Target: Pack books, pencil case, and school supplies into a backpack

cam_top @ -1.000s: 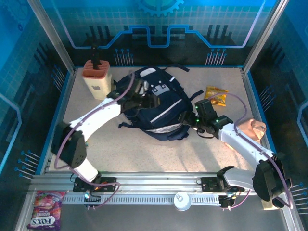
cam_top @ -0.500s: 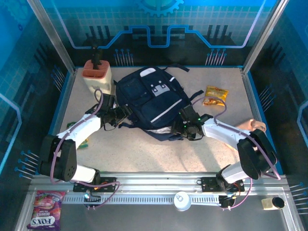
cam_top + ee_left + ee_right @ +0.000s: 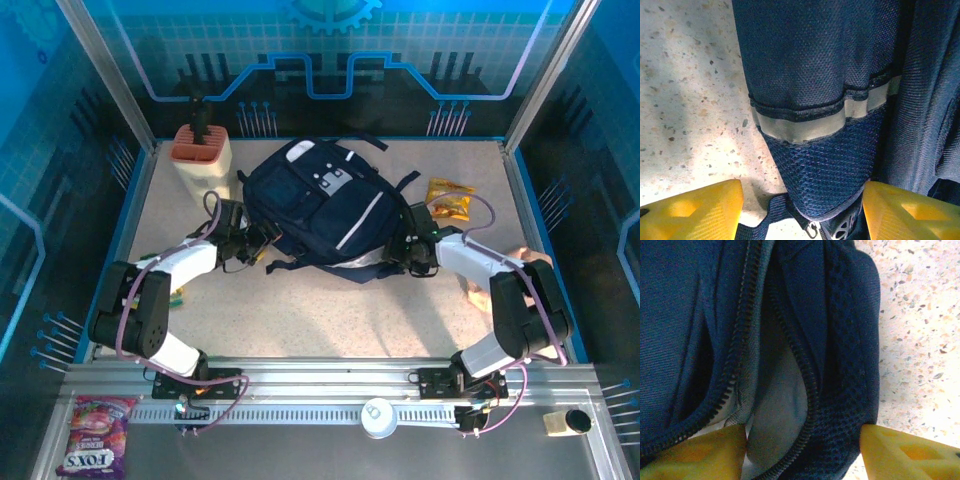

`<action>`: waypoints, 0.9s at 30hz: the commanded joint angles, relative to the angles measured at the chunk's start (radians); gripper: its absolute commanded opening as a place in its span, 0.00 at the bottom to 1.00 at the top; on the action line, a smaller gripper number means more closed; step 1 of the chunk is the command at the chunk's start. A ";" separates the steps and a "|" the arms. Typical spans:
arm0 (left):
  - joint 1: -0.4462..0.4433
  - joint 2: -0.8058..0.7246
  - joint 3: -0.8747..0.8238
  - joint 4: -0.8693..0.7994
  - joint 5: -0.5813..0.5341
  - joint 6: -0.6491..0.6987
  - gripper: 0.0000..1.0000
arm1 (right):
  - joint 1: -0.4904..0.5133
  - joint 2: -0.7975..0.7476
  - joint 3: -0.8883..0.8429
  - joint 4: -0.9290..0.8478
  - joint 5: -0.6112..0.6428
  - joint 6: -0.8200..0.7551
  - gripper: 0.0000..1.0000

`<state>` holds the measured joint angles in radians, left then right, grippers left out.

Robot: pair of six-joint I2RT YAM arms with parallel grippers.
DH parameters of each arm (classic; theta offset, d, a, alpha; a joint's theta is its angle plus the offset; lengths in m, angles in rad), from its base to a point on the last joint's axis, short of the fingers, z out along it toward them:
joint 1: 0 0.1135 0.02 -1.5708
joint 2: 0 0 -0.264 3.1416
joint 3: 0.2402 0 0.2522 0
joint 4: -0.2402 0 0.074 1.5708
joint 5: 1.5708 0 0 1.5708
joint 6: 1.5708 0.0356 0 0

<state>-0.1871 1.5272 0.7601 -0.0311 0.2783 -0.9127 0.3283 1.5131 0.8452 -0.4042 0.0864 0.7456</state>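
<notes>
The navy-blue backpack (image 3: 320, 205) lies flat in the middle of the table, white stripes up. My left gripper (image 3: 262, 243) is at its left edge. In the left wrist view that gripper (image 3: 801, 192) is open astride a mesh corner of the backpack (image 3: 815, 75); the right finger touches fabric and bare table shows beside the left finger. My right gripper (image 3: 400, 250) is at the backpack's right lower edge. In the right wrist view it (image 3: 802, 435) is open astride the backpack's edge (image 3: 850, 365) beside the open zipper (image 3: 737, 355). The books are out of view.
A beige holder with a terracotta top (image 3: 200, 160) stands at the back left. A yellow-orange snack packet (image 3: 448, 198) lies right of the backpack. A green packet (image 3: 175, 293) peeks out by the left arm, a pale pink thing (image 3: 527, 260) by the right arm.
The backpack has slid toward the back and right and turned a little. The right gripper moved right with its edge and its jaws narrowed. The left gripper stayed at the left edge.
</notes>
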 commanded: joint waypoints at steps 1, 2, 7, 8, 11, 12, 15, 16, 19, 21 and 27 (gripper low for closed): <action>-0.012 0.029 -0.023 0.109 0.029 -0.071 0.65 | -0.019 -0.062 0.019 -0.040 0.039 -0.033 0.64; -0.016 0.038 -0.027 0.129 0.028 -0.086 0.65 | -0.020 -0.080 0.020 -0.041 0.032 -0.033 0.64; -0.033 0.086 -0.049 0.239 0.015 -0.155 0.59 | 0.002 -0.163 0.028 -0.078 0.015 -0.020 0.65; -0.036 0.095 -0.049 0.255 0.013 -0.168 0.56 | 0.015 -0.182 0.029 -0.095 0.025 -0.016 0.65; -0.049 0.101 -0.051 0.291 0.007 -0.189 0.41 | 0.074 -0.231 0.062 -0.147 0.072 0.002 0.66; -0.055 0.097 -0.049 0.292 0.002 -0.190 0.37 | 0.097 -0.243 0.068 -0.162 0.091 0.008 0.66; -0.080 0.074 -0.052 0.291 -0.012 -0.192 0.19 | 0.188 -0.272 0.088 -0.208 0.161 0.038 0.65; -0.090 0.064 -0.051 0.285 -0.016 -0.193 0.14 | 0.229 -0.276 0.096 -0.218 0.187 0.053 0.65; -0.126 0.024 -0.061 0.276 -0.038 -0.212 0.00 | 0.341 -0.260 0.111 -0.215 0.234 0.091 0.64; -0.151 -0.004 -0.061 0.260 -0.052 -0.225 0.00 | 0.423 -0.228 0.128 -0.191 0.262 0.104 0.62; -0.204 -0.054 -0.025 0.206 -0.050 -0.239 0.00 | 0.605 -0.055 0.198 -0.065 0.273 0.118 0.54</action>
<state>-0.3676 1.5124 0.7097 0.1959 0.2058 -1.1320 0.8906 1.3960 1.0050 -0.5282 0.3256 0.8371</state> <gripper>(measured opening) 0.064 0.550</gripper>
